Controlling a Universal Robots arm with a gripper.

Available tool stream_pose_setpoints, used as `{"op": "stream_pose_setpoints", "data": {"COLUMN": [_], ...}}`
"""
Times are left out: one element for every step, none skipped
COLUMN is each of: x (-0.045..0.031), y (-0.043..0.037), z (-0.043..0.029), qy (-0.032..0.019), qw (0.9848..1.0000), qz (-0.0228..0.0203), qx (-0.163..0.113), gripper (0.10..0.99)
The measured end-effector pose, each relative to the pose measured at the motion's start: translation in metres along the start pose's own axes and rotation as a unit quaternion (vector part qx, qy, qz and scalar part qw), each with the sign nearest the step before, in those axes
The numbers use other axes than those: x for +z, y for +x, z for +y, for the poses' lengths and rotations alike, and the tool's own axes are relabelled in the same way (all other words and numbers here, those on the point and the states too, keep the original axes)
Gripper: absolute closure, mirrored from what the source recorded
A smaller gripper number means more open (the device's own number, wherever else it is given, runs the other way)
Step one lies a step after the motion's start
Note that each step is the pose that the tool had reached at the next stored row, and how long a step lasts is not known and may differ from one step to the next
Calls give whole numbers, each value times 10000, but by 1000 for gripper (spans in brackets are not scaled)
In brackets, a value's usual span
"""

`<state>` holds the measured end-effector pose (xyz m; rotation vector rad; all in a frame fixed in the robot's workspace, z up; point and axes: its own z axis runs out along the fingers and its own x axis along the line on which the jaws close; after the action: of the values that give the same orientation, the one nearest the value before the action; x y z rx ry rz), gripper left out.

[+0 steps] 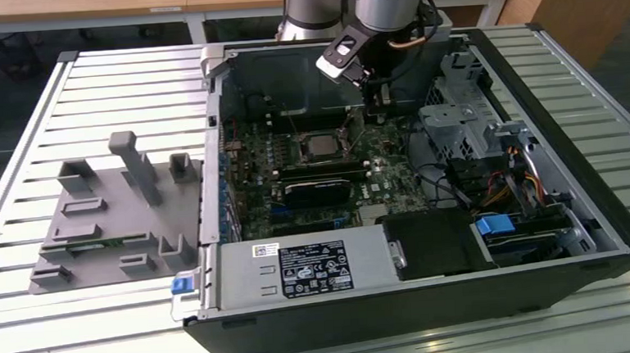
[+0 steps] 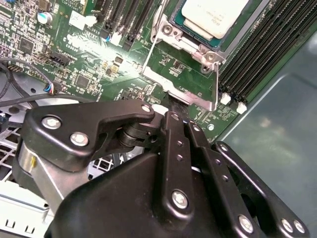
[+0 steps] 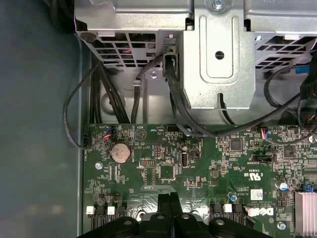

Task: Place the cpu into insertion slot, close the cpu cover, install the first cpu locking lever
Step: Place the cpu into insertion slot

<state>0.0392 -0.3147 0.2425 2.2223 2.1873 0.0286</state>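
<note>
CPU [image 2: 214, 14] seated flat, metal top up, in the insertion slot [image 2: 242, 35] on the green board [image 3: 198, 163] inside the opened computer case [image 1: 411, 318]; by the look of it, the placing step is done. CPU cover [image 2: 185, 91] not yet shut: the windowed silvery frame stands open, tilted back from the slot on its hinge. Bare board shows through its window, and its free edge points away from the chip. Gripper [image 2: 173, 105], let down into the case on the arm [image 1: 386, 0], has its fingers drawn together with the tips meeting that free edge. The thin lip is not actually pinched between them. In the exterior view the CPU lies toward 8 o'clock of the gripper, near but apart, with the cover between the two. The frame's run from hinge to lip therefore lies roughly along the 8-to-2 o'clock line. A thin wire rod [image 2: 150, 52], judged to be a locking lever, runs alongside the cover's side rail and appears unlatched.
</note>
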Motion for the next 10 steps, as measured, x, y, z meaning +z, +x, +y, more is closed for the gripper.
{"op": "stream_pose_setpoints", "data": {"x": [0,0,0,0,-1,-1,-1,-1,-1,-1], "y": [0,0,0,0,-1,-1,-1,-1,-1,-1], "z": [-5,-10,-16,-21,-27,-33,-40,-46,-52,-58], "qy": [0,0,0,0,0,0,0,0,0,0], "qw": [10000,10000,10000,10000,10000,10000,10000,10000,10000,10000], "qz": [0,0,0,0,0,0,0,0,0,0], "qx": [0,0,0,0,0,0,0,0,1,0], "gripper": [980,980,980,980,980,980,980,980,980,980]}}
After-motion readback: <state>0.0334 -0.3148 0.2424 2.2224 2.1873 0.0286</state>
